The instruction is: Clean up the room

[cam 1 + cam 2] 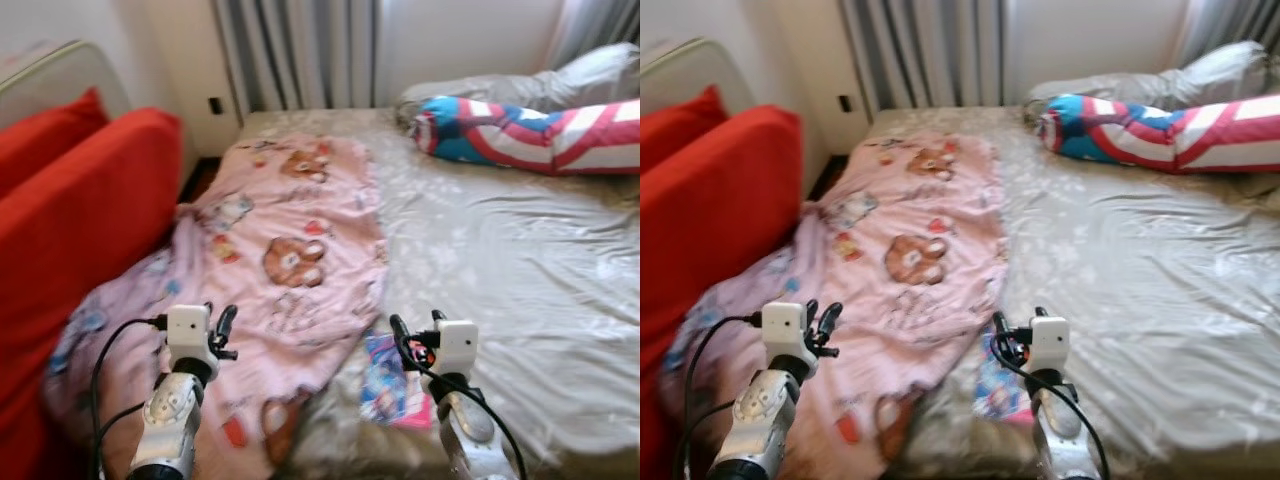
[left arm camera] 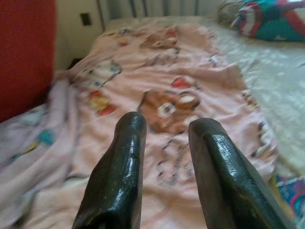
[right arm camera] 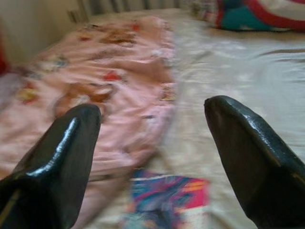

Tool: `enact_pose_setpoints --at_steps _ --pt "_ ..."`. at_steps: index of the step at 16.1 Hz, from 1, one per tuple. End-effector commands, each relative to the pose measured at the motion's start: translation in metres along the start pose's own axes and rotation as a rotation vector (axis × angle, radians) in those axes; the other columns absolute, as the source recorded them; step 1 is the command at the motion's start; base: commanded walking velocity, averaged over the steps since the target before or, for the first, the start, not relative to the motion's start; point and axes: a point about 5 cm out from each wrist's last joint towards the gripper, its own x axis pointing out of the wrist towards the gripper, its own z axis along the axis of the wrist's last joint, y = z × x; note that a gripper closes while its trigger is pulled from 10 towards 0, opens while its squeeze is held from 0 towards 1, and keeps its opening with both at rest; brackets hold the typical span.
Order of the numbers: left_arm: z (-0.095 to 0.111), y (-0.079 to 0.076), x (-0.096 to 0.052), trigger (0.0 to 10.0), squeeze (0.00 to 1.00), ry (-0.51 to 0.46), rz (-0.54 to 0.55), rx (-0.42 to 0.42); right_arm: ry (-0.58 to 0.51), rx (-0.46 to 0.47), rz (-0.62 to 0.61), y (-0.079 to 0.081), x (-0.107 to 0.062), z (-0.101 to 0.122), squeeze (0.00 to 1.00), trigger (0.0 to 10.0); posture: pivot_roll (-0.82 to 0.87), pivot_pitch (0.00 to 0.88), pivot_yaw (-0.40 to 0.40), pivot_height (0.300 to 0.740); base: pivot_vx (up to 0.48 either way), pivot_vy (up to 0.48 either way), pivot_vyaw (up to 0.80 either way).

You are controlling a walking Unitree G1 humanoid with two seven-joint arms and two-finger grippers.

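A pink blanket [image 1: 270,270] printed with bears lies spread over the left half of the bed [image 1: 520,270], its near end spilling off the edge toward the red sofa [image 1: 70,210]. The rest of the bed is bare grey sheet, rumpled.

The left gripper [image 1: 222,328] hovers above the blanket's near end; the cloth runs from under it up toward 12 and 1 o'clock. In the left wrist view its fingers [image 2: 119,176] stand a little apart, a narrow gap between them, nothing held, a brown bear on the blanket just beyond the tips.

The right gripper [image 1: 415,330] hangs over the near edge of the bed, fingers [image 3: 62,157] spread wide and empty. A colourful packet [image 1: 392,385], blue and pink, lies flat on the sheet just below it, at about 7 o'clock from the fingertips, touching the blanket's edge or very near it; I cannot tell which. The blanket sits at 9 to 11 o'clock from this gripper.

At the far end, toward 1 o'clock, a red, white and blue bolster [image 1: 530,135] lies across the bed with a grey pillow [image 1: 560,85] behind it. Grey curtains [image 1: 300,50] hang on the back wall.
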Motion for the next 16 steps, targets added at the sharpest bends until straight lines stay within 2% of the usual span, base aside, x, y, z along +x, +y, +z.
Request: enact_pose_setpoints --at_steps 1,10,13,16 --pt "0.002 0.004 -0.001 10.0 0.00 -0.008 -0.001 0.010 0.001 0.004 0.004 0.001 0.000 -0.001 0.00 10.0 -0.03 0.000 0.060 0.740 0.000 0.000 0.00" --pt "0.002 -0.001 -0.002 10.0 0.00 -0.006 -0.026 0.004 0.015 0.033 0.003 0.003 -0.002 -0.004 0.00 10.0 -0.04 0.000 0.059 0.740 0.000 0.000 0.00" --pt "0.007 -0.003 0.002 10.0 0.00 -0.021 -0.041 -0.005 -0.008 0.002 -0.028 -0.002 0.002 0.002 0.00 10.0 -0.04 0.000 0.057 0.740 0.000 0.000 0.00" --pt "0.009 -0.004 0.003 10.0 0.00 -0.031 -0.044 -0.011 -0.072 -0.015 -0.121 -0.015 0.008 0.018 0.00 10.0 -0.04 0.000 0.053 0.740 0.000 0.000 0.00"
